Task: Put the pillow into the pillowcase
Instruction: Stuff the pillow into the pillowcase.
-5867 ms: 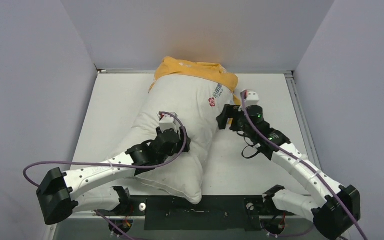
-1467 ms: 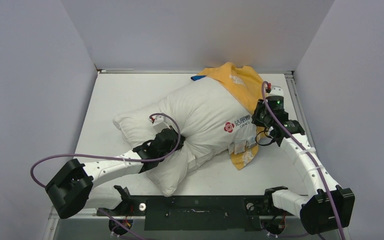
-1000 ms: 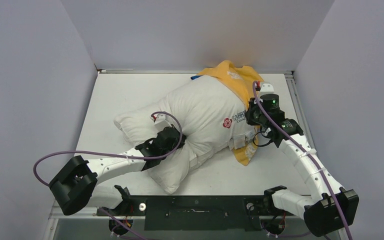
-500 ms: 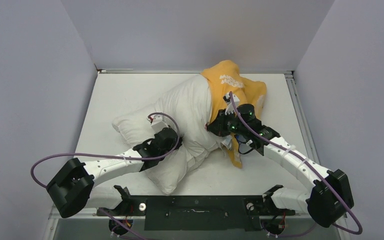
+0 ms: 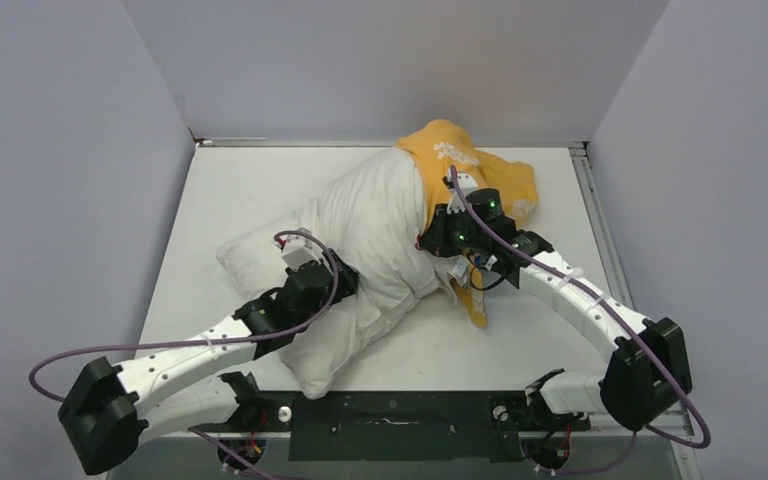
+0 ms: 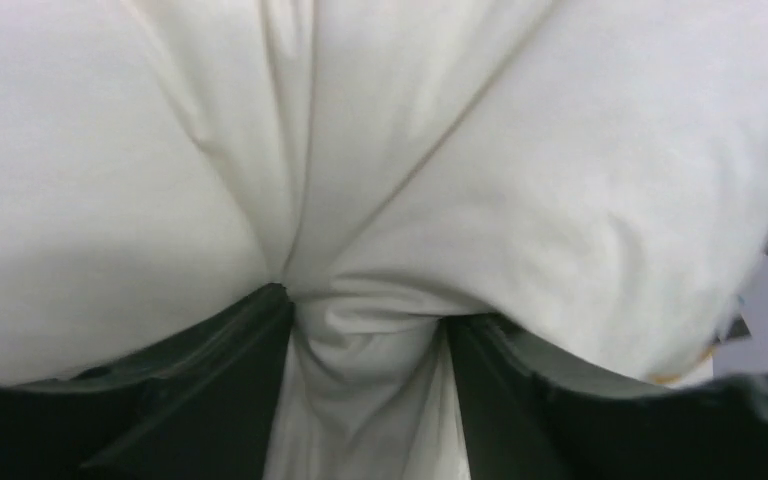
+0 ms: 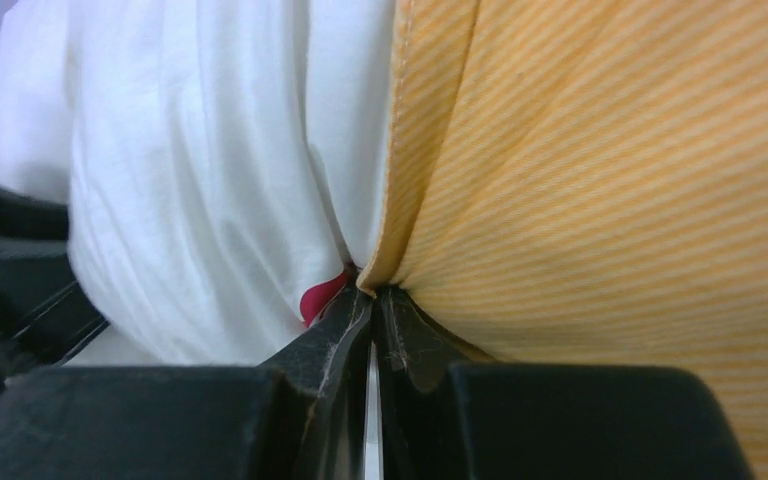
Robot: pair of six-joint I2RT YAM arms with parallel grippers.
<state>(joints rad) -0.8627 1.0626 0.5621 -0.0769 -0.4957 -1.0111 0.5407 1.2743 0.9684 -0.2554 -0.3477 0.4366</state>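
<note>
**Position of work items.** The plump off-white fabric pillow lies diagonally on the flat white tabletop. Its near corner lies close to the black base rail, and its far end is at the back right. The thin orange-yellow pillowcase with white lettering covers the far end only. Most of the pillow length is exposed.

**Edges.** The pillowcase hem crosses the pillow at its far right end, just beside the right arm's wrist. A loose orange flap hangs toward the near side, along the pillow's right flank. The crown of the pillowcase bunches up near the rear wall. The left corner of the pillow points toward the left wall.

**End effectors.**
- The right gripper is closed tight, with the fingertips meeting on the orange hem. A red mark on the white pillow fabric shows just beside the tips.
- The left gripper rests on the middle of the pillow. The jaws stand moderately apart, with a ridge of white fabric in the gap that touches both fingers.

**Open room.** Bare tabletop shows at the far left, along the left side and to the near right of the pillow. Only a narrow strip remains between the pillowcase and the right table edge.

**Enclosure.** Plain grey walls enclose the table on the left, rear and right. Purple cables run along both arms.
</note>
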